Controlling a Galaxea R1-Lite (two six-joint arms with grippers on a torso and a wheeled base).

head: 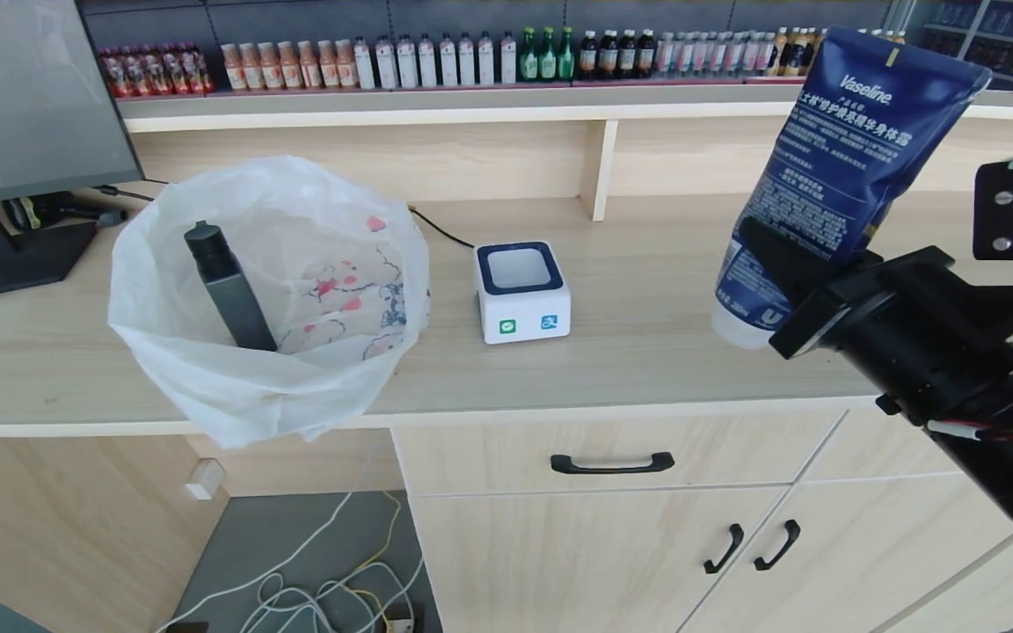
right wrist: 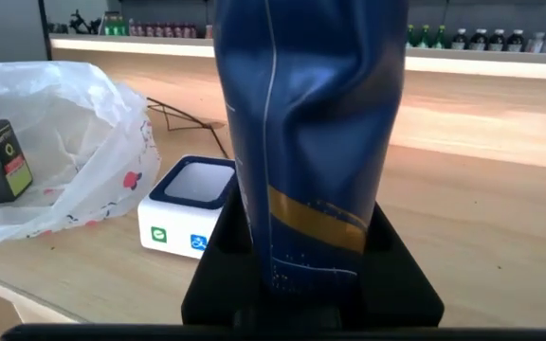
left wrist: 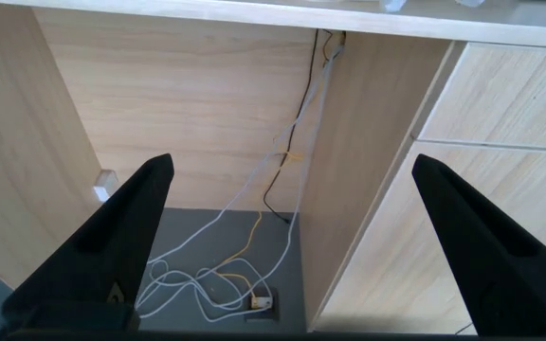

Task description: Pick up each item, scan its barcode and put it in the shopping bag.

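Fingers of the left gripper (left wrist: 292, 166) stand wide apart, low before the open bay under the counter (head: 647, 352). Higher, the right gripper (head: 801, 272) clamps the blue tube (head: 849, 149) above the counter's right side, cap apparently downward. Farther left sit the scanner (head: 521, 290) and shopping bag (head: 163, 352), a dark bottle (head: 229, 286) inside.

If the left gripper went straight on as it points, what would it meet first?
The left gripper would likely meet the cables under the counter, then the back panel; depth unclear.
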